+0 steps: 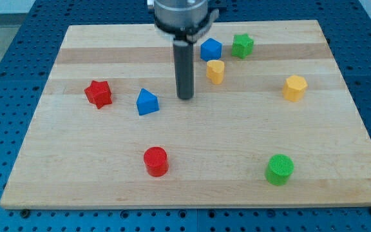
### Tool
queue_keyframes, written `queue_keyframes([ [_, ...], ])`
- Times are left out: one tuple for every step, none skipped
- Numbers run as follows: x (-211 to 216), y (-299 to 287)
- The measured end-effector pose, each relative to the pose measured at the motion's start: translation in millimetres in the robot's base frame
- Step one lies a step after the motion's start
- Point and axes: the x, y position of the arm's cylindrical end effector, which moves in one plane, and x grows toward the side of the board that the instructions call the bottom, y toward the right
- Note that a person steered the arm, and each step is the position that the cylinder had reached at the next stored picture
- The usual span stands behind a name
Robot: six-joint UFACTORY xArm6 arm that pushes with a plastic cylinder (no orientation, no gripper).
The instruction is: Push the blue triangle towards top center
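Near the middle of the pale wooden board (340,161), my tip (185,98) rests on the surface at the end of a plain dark rod; there is nothing to open or close, and it touches no block. The blue plastic triangle (147,102) lies just to the view's left of the tip, a little apart, at about the same level. Toward the view's top right sit the small yellow heart (215,71), the blue pentagon-like block (210,49) and the green star (242,45). Farther out are the red star (98,93), the yellow hexagonal block (295,87), the red cylinder (155,161) and the green cylinder (279,169).

To push well, I judge the tip should first circle below and slightly left of the triangle, then drive through its centre up and rightward, staying clear of the yellow heart.
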Motion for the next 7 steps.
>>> queue_keyframes([
  [30.4, -18.0],
  [27.9, -83.1],
  [2.6, -86.4],
  [-28.1, -70.4],
  [-59.4, -69.7],
  [-53.5, -92.1],
  [-80.3, -105.4],
])
